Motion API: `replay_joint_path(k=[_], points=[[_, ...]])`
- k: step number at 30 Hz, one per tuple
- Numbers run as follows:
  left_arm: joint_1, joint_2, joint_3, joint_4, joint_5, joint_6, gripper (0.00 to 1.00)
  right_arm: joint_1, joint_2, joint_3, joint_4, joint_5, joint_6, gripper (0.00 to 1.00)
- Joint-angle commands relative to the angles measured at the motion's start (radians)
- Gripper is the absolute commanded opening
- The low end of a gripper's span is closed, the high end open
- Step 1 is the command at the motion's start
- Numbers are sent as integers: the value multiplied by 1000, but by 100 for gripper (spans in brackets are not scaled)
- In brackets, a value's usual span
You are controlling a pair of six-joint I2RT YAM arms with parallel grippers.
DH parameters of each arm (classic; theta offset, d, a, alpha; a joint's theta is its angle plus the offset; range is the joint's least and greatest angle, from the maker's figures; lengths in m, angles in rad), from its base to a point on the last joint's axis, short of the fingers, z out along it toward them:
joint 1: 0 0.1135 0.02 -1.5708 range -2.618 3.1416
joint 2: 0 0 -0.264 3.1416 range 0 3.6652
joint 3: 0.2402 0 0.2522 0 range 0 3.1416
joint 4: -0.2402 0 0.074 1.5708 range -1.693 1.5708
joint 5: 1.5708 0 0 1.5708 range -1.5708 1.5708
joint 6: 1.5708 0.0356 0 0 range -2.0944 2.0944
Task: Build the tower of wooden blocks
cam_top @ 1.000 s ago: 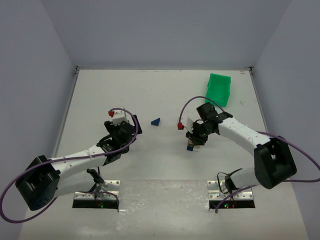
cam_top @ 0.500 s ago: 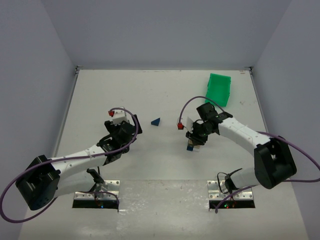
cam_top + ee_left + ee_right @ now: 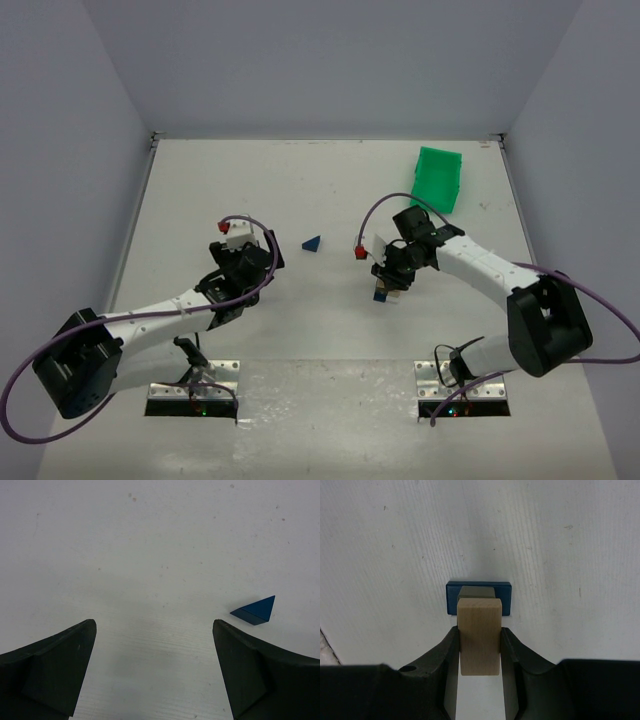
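White table, plain grey walls

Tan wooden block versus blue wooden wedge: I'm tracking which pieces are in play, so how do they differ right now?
The tan wooden block is rectangular; the blue wooden wedge is triangular. The tan block is clamped in the right gripper over a flat dark blue block; the wedge lies free on the table near the open left gripper. Both are small tower pieces.
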Motion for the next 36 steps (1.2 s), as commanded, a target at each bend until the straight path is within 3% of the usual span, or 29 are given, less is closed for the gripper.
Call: replay_joint_path(k=[1, 21, 36], points=[[9, -1, 38, 23, -21, -4, 100, -5, 5, -5, 23, -7, -3, 28], [9, 9, 38, 26, -25, -3, 100, -4, 2, -12, 24, -7, -1, 34], [9, 27, 47, 33, -14, 2, 100, -4, 1, -9, 35, -10, 16, 48]])
